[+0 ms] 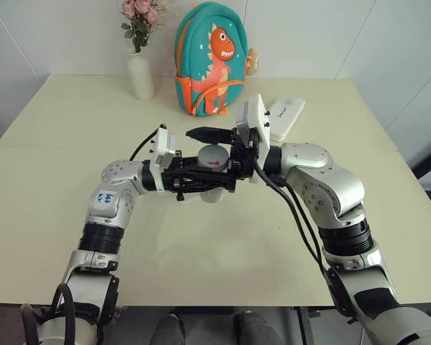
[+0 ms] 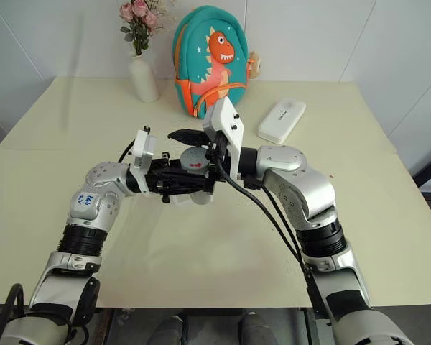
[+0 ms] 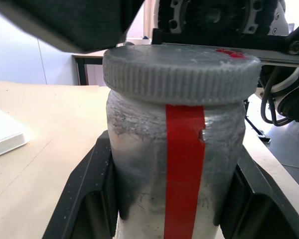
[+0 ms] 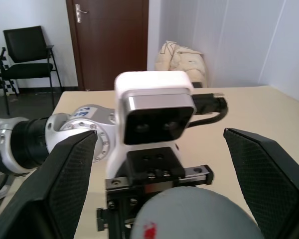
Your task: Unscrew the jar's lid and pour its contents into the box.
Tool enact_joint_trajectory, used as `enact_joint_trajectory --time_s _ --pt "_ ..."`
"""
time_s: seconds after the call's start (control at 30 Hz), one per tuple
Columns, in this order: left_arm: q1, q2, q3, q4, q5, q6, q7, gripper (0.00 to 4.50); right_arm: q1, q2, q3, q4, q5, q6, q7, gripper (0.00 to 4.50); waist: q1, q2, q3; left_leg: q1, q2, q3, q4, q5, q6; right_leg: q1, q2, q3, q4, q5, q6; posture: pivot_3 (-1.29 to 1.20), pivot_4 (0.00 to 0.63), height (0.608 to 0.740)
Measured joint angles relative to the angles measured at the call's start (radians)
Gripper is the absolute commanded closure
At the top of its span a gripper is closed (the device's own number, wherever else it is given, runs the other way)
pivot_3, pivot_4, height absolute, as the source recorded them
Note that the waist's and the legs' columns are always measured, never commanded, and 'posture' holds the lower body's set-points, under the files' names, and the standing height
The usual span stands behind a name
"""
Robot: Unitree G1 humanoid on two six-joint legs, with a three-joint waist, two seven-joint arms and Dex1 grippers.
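The jar (image 3: 159, 164), a silvery-clear cylinder with a red strip down its side, is held upright above the middle of the table. My left gripper (image 1: 214, 180) reaches in from the left and is shut on the jar's body. The grey ribbed lid (image 3: 182, 69) with a small red mark sits on top of the jar. My right gripper (image 1: 214, 151) comes in from the right at lid height, open, one finger on the far side of the lid (image 4: 189, 219) and one on the near side, neither touching it. The contents are hidden inside the jar. The box is out of view.
At the table's far edge stand a white vase (image 1: 140, 75) with pink flowers and a teal dinosaur backpack (image 1: 210, 61). A white oblong case (image 1: 284, 118) lies at the back right. The cream table (image 1: 72, 129) has bare room on both sides of the arms.
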Motion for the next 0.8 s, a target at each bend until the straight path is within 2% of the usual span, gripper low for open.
enact_joint_trajectory --time_s 0.43,0.8 --pt "0.054 0.003 0.014 -0.105 -0.015 0.043 0.030 2.47 0.006 -0.019 0.004 0.032 -0.032 -0.026 0.014 0.23 0.000 0.000 0.000 0.000 0.000 0.000 0.000 0.000 0.000 0.000 0.000 0.000 0.000 0.000 0.000 0.00 0.150 0.740" --pt "0.114 0.030 0.042 -0.132 -0.017 0.057 0.052 2.47 0.050 -0.118 -0.003 -0.032 0.003 0.013 0.026 0.23 0.001 0.001 0.000 0.000 0.000 0.000 0.000 0.000 0.000 0.000 0.000 0.000 0.000 0.000 0.000 0.00 0.150 0.740"
